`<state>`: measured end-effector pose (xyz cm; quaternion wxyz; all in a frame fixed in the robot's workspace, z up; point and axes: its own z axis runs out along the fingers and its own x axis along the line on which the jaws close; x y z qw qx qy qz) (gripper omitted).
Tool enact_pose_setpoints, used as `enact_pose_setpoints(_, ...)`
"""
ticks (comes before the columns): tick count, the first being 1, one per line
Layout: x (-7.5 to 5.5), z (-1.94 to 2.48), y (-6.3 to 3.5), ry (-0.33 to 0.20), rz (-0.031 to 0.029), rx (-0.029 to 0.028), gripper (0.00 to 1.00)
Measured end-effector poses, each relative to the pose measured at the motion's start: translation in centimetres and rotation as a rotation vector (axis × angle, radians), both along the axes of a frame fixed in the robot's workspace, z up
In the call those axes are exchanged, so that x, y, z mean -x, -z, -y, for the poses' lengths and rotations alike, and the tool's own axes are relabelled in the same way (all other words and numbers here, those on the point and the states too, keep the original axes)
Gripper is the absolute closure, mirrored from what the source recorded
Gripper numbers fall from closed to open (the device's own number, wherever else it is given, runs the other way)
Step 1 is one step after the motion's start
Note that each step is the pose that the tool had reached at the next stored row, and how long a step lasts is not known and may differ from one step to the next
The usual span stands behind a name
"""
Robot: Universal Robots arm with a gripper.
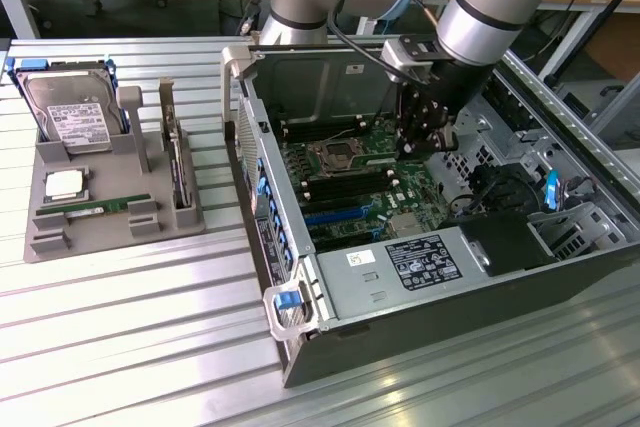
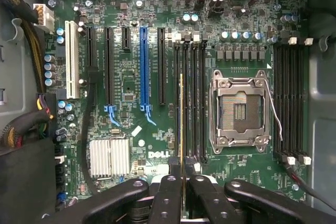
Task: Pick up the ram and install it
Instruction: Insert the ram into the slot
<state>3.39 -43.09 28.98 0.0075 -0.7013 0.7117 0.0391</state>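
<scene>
The ram (image 2: 182, 124) is held edge-on in the claw (image 2: 182, 182), seen as a thin strip that runs from between the fingers (image 2: 169, 195) out over the memory slots (image 2: 191, 100).

Exterior view: the arm (image 1: 495, 2) reaches down into the open computer case (image 1: 300, 277), which lies on its side on the ribbed table (image 1: 120, 347). The claw (image 1: 425, 137) hangs low over the green motherboard (image 1: 355, 182), beside the processor socket (image 1: 335, 157). At the exterior view's left, a grey holder (image 1: 100, 232) carries a hard drive (image 1: 70, 112), a processor chip (image 1: 65, 185), an upright card (image 1: 180, 172) and a second memory stick (image 1: 95, 209) lying flat.

Wrist view: the fingers are closed on the ram, whose edge lies in line with one of the black slots next to the processor socket (image 2: 239, 111). Whether the stick touches the slot cannot be told.

Step in hand, as judged: the pick-up is done and the install is under way, with the stick aligned above its slot. The next move calls for a straight, square descent, keeping the stick parallel to the slot so that its notch meets the key, then firm even pressure until the end latches (image 2: 190, 159) close.
</scene>
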Motion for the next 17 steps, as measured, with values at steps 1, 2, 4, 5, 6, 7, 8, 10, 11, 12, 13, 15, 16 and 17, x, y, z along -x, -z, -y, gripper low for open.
enact_pose_setpoints(1, 0.0, 0.02, 0.09, 0.0, 0.0, 0.0001, 0.87)
enact_pose_setpoints(2, 0.0, 0.04, 0.18, 0.0, 0.0, 0.0, 0.87)
enact_pose_setpoints(4, 0.0, 0.08, 0.36, 0.0, 0.0, -0.0001, 0.87)
enact_pose_setpoints(5, 0.0, 0.1, 0.45, 0.0, 0.0, -0.0001, 0.87)
enact_pose_setpoints(6, 0.0, 0.12, 0.56, 0.0, 0.0, -0.0001, 0.87)
enact_pose_setpoints(7, 0.0, 0.13, 0.65, 0.0, 0.0, 0.0, 0.87)
enact_pose_setpoints(8, 0.0, 0.14, 0.71, 0.0, 0.0, 0.0, 0.87)
enact_pose_setpoints(10, 0.0, 0.16, 0.81, 0.0, 0.0, 0.0, 0.87)
enact_pose_setpoints(11, 0.0, 0.18, 0.93, 0.0, 0.0, -0.0001, 0.87)
enact_pose_setpoints(12, 0.0, 0.19, 1.0, 0.0, 0.0001, 0.0, 0.87)
enact_pose_setpoints(13, 0.0, 0.2, 1.09, 0.0, 0.0, 0.0, 0.87)
enact_pose_setpoints(15, 0.0, 0.22, 1.17, 0.0, 0.0, 0.0, 0.87)
enact_pose_setpoints(16, 0.0, 0.23, 1.25, 0.0, 0.0, 0.0, 0.87)
enact_pose_setpoints(17, 0.0, 0.24, 1.31, 0.0, 0.0, 0.0, 0.87)
